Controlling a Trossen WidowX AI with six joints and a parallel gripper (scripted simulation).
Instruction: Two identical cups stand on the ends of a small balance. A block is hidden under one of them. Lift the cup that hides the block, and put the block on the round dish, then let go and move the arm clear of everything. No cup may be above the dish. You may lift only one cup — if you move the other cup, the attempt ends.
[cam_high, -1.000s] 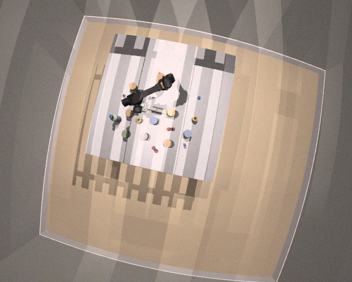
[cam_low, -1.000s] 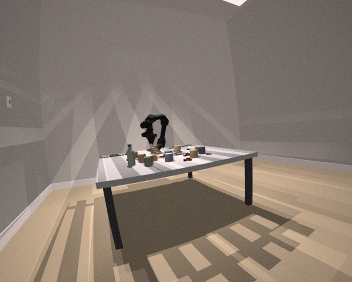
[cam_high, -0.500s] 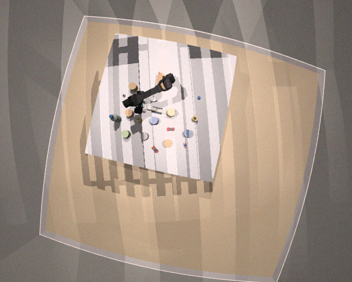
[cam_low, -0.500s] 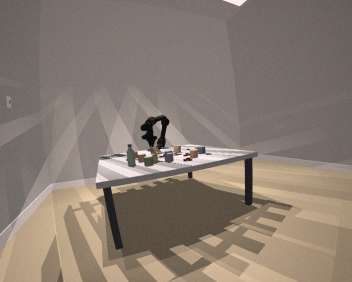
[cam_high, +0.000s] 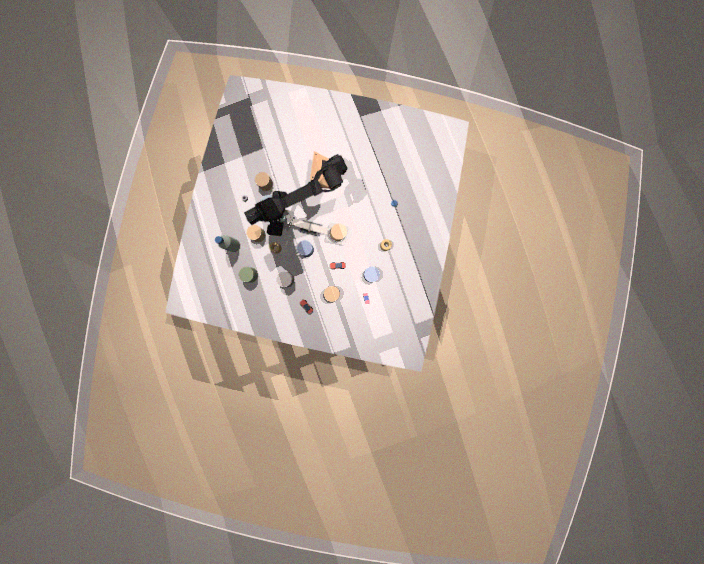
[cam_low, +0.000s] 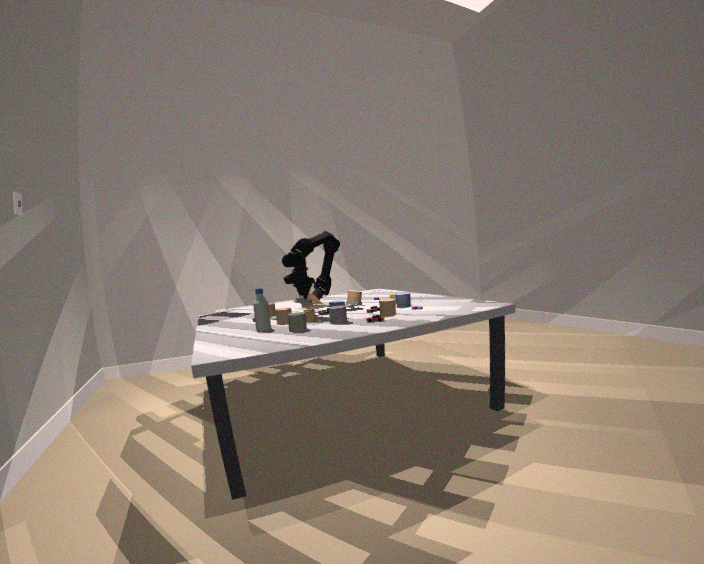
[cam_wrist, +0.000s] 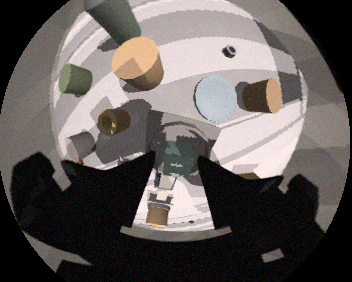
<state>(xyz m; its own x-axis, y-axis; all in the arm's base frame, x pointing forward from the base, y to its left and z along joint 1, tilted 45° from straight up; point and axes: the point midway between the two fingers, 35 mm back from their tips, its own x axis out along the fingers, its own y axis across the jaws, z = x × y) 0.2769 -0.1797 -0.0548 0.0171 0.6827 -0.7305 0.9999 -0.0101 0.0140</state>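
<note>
The balance (cam_high: 311, 227) (cam_wrist: 159, 120) stands in front of the arm. A tan cup (cam_high: 337, 232) (cam_wrist: 157, 216) stands on its far end. No cup shows on its near end, where a green block (cam_wrist: 181, 156) lies uncovered. My gripper (cam_high: 282, 222) (cam_low: 304, 295) (cam_wrist: 176, 156) is partly open, low over the near end, with the block in line between its fingertips; they do not grip it. The round dish (cam_wrist: 215, 98) is pale blue, with no cup or block on it. Another tan cup (cam_high: 253, 233) (cam_wrist: 137, 62) stands off the balance near the gripper.
A bottle (cam_high: 228, 242) (cam_low: 262, 314) (cam_wrist: 112, 20) stands beyond that cup. A dark tan cylinder (cam_high: 262, 179) (cam_wrist: 262, 96) stands close beside the dish. A brass ring-topped piece (cam_wrist: 114, 121), a green cylinder (cam_high: 247, 274) (cam_wrist: 75, 80) and a blue cylinder (cam_high: 304, 249) stand around the balance.
</note>
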